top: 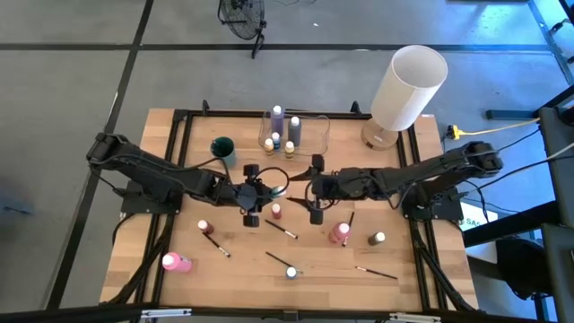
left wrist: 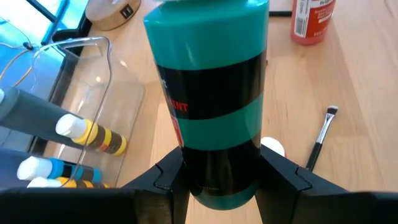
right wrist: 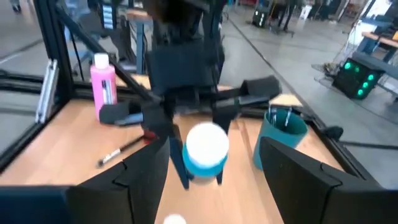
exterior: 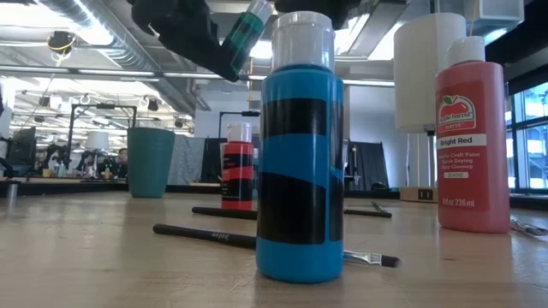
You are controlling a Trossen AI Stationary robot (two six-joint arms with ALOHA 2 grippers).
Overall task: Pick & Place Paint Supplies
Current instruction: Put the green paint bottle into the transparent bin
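Clamping a teal plastic paint bottle with black bands [left wrist: 214, 99] across its lower body, the left hand [top: 254, 192] holds it lifted above the wooden surface [top: 188, 287], tipped toward the right hand [top: 314, 190], whose fingers stand apart and empty just opposite. The bottle looks rigid, smooth and fairly slippery, probably moderately heavy with paint, so a grip across the body near its middle seems safest. Just beyond the left hand lies the clear rectangular plastic container [left wrist: 93, 68], already holding bottles.
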